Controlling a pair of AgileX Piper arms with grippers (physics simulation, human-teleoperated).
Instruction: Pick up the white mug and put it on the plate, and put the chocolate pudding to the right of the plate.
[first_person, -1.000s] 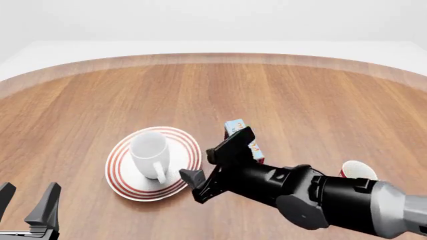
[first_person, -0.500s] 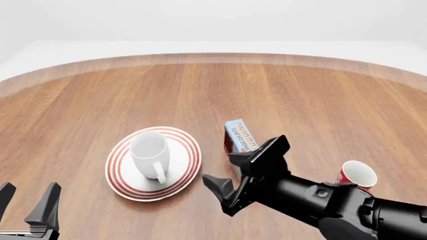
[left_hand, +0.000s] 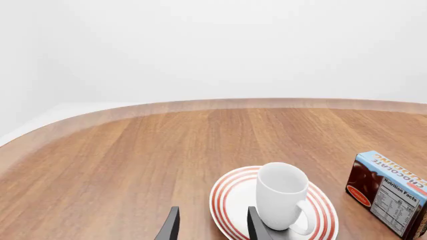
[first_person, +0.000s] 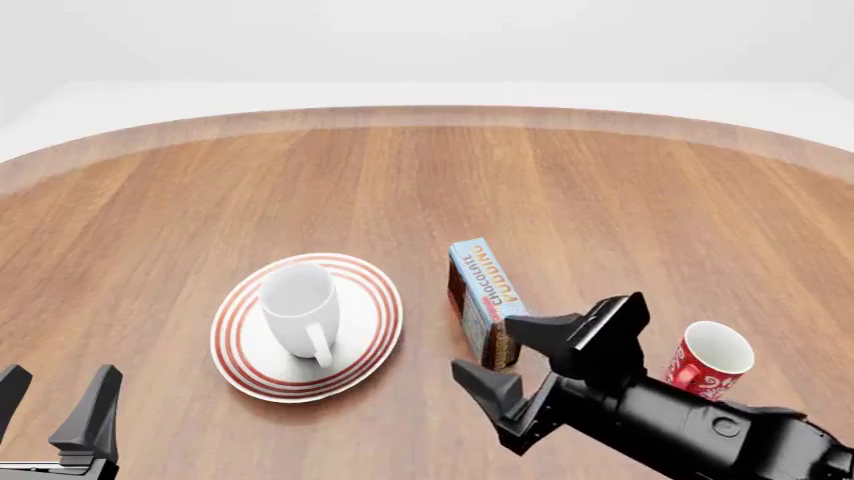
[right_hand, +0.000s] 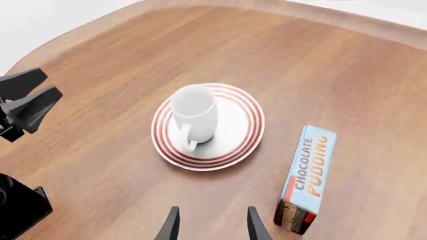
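The white mug (first_person: 302, 307) stands upright on the plate (first_person: 254, 365), which is white with red rings, left of the table's middle. Just right of the plate, with a small gap, the chocolate pudding (first_person: 482, 298) stands on its long edge. My right gripper (first_person: 518, 357) is open and empty, hanging near the carton's near end and clear of it. At the front left corner my left gripper (first_person: 54, 410) is open and empty, well short of the plate. Mug (left_hand: 283, 194) (right_hand: 194, 113), plate (left_hand: 230, 200) (right_hand: 237, 125) and pudding (left_hand: 388, 191) (right_hand: 307, 176) show in both wrist views.
A red mug (first_person: 709, 359) with a white pattern and white inside stands right of the pudding, close to my right arm. The wooden table's curved far edge (first_person: 427, 115) runs across the back.
My right gripper has pulled back toward the near right and away from the pudding, which now stands mostly uncovered right of the plate. The left arm has not moved.
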